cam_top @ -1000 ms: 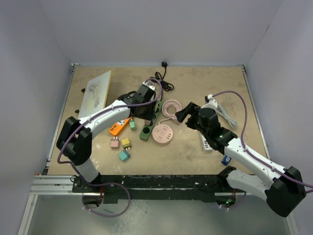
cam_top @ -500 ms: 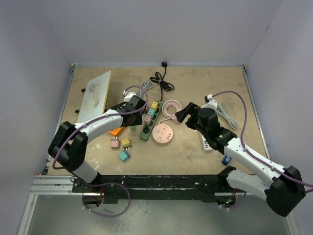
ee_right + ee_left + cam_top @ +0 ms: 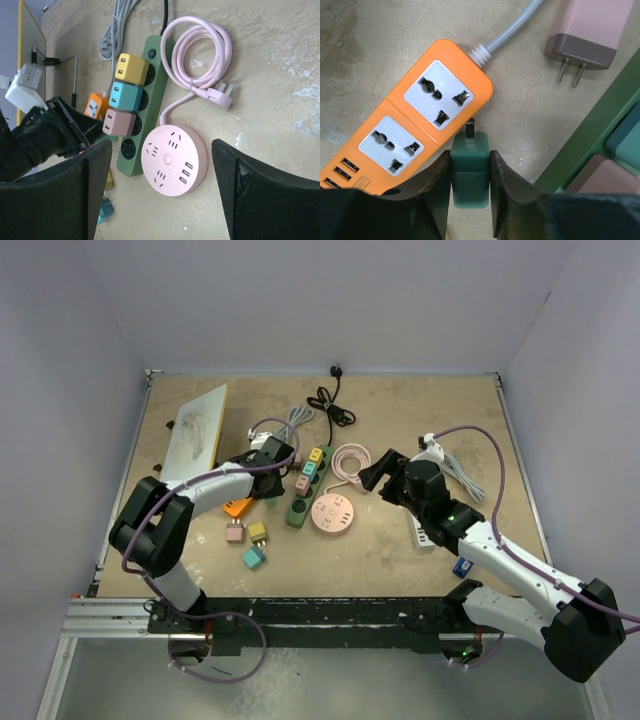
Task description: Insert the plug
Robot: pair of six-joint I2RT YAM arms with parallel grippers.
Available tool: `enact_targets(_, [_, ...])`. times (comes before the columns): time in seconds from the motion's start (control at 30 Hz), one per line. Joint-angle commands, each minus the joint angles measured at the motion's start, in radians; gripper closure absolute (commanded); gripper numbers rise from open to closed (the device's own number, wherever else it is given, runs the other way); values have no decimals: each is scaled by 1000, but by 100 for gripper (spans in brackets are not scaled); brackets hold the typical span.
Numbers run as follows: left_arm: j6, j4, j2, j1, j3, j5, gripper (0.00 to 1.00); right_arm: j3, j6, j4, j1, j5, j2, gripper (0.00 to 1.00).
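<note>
A smooth orange power strip (image 3: 420,117) lay just ahead of the boxy green plug (image 3: 470,175), with a long green socket bar (image 3: 592,142) beside it and a pink adapter (image 3: 587,30) beyond, on the gritty beige tabletop (image 3: 530,105). The left claw (image 3: 470,160) pinched the plug, prongs toward the orange power strip. The right claw (image 3: 373,473) gaped wide, empty.

— That orange power strip (image 3: 420,125), glossy plastic?
— Smooth, with a faint sheen. The green plug (image 3: 470,167) at its five o'clock is matt plastic, its prong (image 3: 469,129) dull metal. The tabletop (image 3: 530,100) looks rough and stained.
</note>
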Motion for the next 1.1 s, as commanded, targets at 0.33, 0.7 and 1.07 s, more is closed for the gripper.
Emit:
enact_targets(0.33, [158, 63, -219, 8, 77, 98, 86, 29, -138, 103, -3, -70, -3, 22])
enact_targets(0.7, [329, 239, -409, 8, 138, 748, 86, 157, -482, 251, -4, -643, -8, 20])
enact_targets(1.07, [248, 474, -514, 8, 109, 1165, 86, 202, -420, 353, -3, -863, -8, 21])
